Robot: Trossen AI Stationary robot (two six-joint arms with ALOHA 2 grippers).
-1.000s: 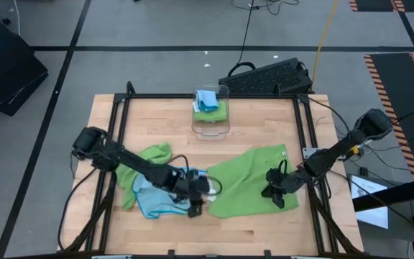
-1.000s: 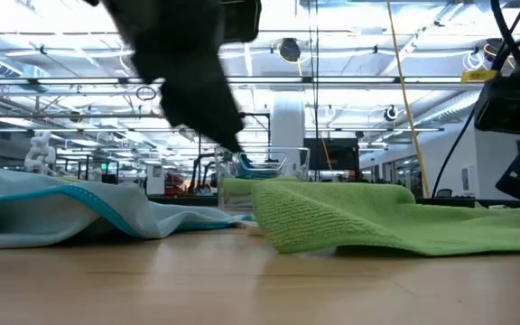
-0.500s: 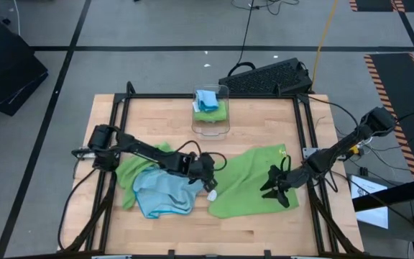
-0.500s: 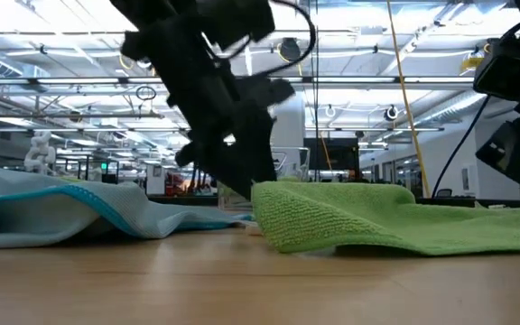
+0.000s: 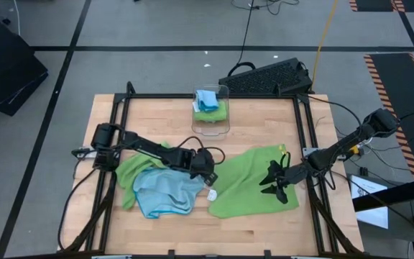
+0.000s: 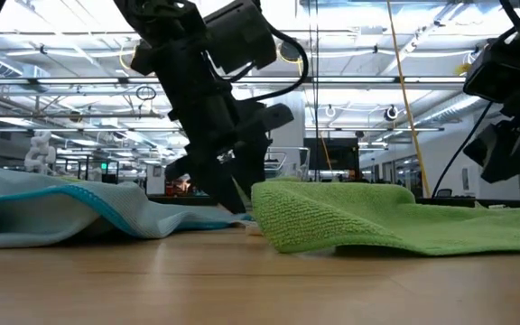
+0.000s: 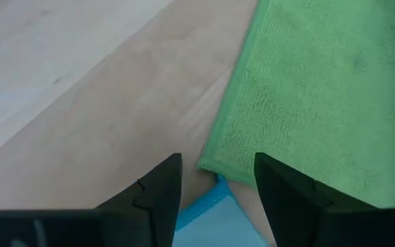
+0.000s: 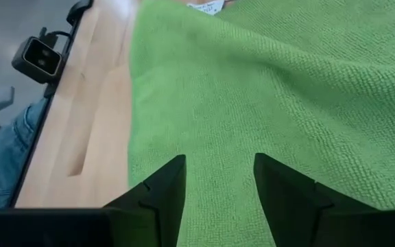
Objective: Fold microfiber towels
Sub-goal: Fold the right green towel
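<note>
A lime green towel [image 5: 246,183] lies spread on the table's right half, with a white tag [image 5: 284,152] at its left edge. To its left, a light blue towel [image 5: 165,193] lies crumpled on another green towel [image 5: 136,169]. My left gripper [image 5: 208,180] is open and tipped down at the spread towel's left corner [image 7: 211,165]. Its fingers stand on either side of that corner, apart from it. My right gripper [image 5: 272,185] is open and hangs above the same towel's right part [image 8: 252,89], clear of it.
A clear plastic bin [image 5: 196,124] at the far middle holds a blue and a green towel. A black case [image 5: 268,75] lies beyond the far edge. Black frame rails run along the table's left and right sides. Bare wood shows along the near edge.
My left gripper has gone from the blue towel's near right side toward the far edge. It has rolled and sunk to the spread green towel's left corner. My right gripper has opened and risen a little off that towel.
</note>
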